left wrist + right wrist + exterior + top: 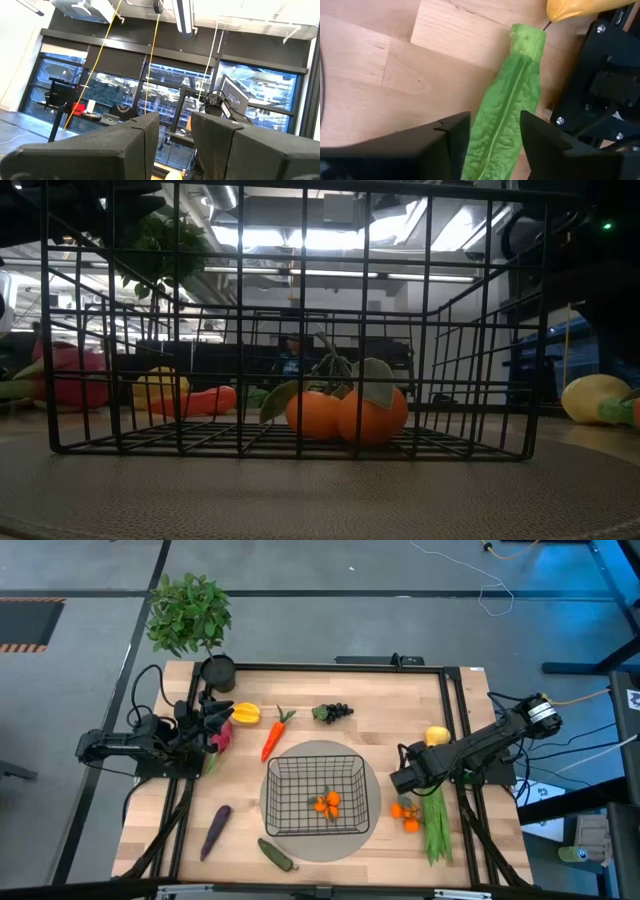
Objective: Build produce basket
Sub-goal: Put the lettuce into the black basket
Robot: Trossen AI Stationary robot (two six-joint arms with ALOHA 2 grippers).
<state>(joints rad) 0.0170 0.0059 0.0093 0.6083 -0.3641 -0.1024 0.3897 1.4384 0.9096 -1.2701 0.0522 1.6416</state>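
The green beans (507, 105) lie directly under the right gripper (492, 135), and their long axis runs straight through the gap between its 2 fingers rather than across it; in the right wrist view the pod passes between the dark tips, which stand apart on either side and hold nothing. In the high view the beans (435, 823) stretch along the worktop (400, 700) at its right side, pointing from the lemon (437, 735) toward the near edge, with tangerines (405, 812) just beside them and the basket (318, 795) to their left on the grey mat (372, 830), already carrying tangerines (328, 803). The right arm is clearly the nearer one: it reaches in from the right edge, wrist bent down over the upper end of the beans. My judgement is that closing here would pinch the pod across its width. The left gripper (218, 720) waits at the far left by the yellow pepper (246, 714), fingers a little apart and empty, aimed out at the room.
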